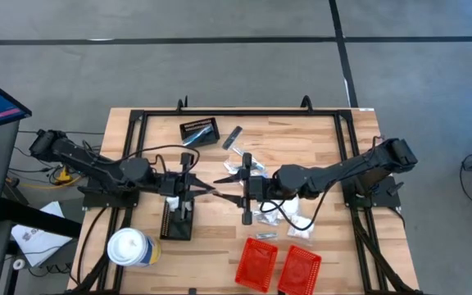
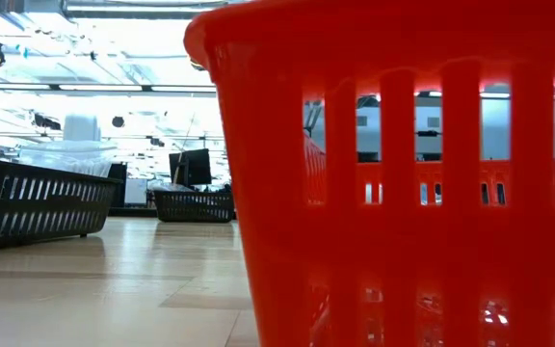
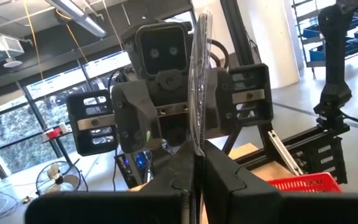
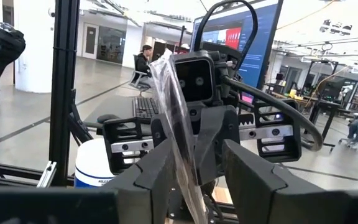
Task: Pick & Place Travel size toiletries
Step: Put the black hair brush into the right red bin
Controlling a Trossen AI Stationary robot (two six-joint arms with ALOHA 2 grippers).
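Note:
My left gripper (image 1: 210, 190) (image 3: 197, 183) is shut on a clear-wrapped packet (image 3: 199, 93) (image 4: 176, 124), one of the travel size toiletries, held high over the middle of the table. My right gripper (image 1: 234, 183) (image 4: 201, 180) faces it from the right. Its fingers stand open on either side of the packet's free end, and I cannot tell whether they touch it. More toiletries (image 1: 279, 215) lie on the table under the right arm, and others (image 1: 234, 138) lie farther back. My left gripper pinches the packet's near end (image 3: 197, 163) between its two shut fingers. The fingers lie level and come from the table's left. The packet stands edge-on and upright, sticking out past the fingertips, lifted clear of the table.
Two red baskets (image 1: 256, 264) (image 1: 300, 270) stand at the near edge, and one (image 2: 403, 193) fills the low view. Black baskets sit at the back (image 1: 200, 131) and at the near left (image 1: 177, 220). A white lidded cup (image 1: 129, 247) stands at the near left corner.

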